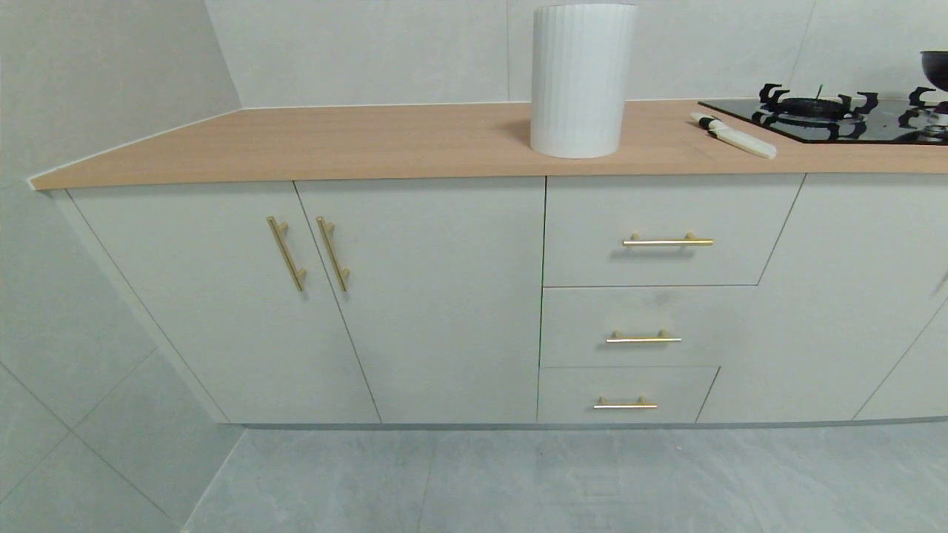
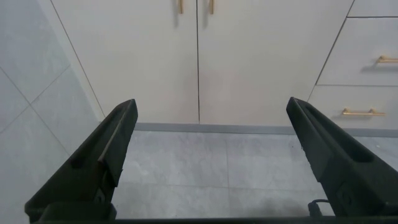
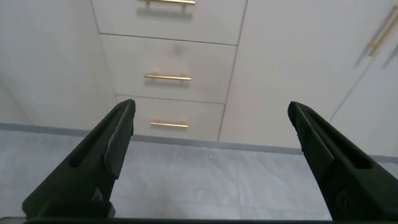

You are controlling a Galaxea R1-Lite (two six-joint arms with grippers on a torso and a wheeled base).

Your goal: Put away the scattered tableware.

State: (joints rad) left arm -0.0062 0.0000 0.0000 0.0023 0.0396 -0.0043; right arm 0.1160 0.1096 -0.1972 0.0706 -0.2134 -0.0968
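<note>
Closest to me, the left gripper (image 2: pixel 211 107) hangs low above the grey floor (image 2: pixel 205 165) in front of the two cabinet doors (image 1: pixel 422 296), with its fingers spread wide apart. The right gripper (image 3: pixel 211 107) is in the same state, fingers wide apart, in front of the three drawers (image 1: pixel 652 314). Higher and farther, on the wooden tabletop (image 1: pixel 355 141), a white ribbed holder (image 1: pixel 578 81) stands upright. To its right, a little apart, a white utensil (image 1: pixel 735 136) lies flat just beside the black hob (image 1: pixel 874 130).

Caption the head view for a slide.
Ribbed white canister and a white utensil on the wooden counter, near the hob.
</note>
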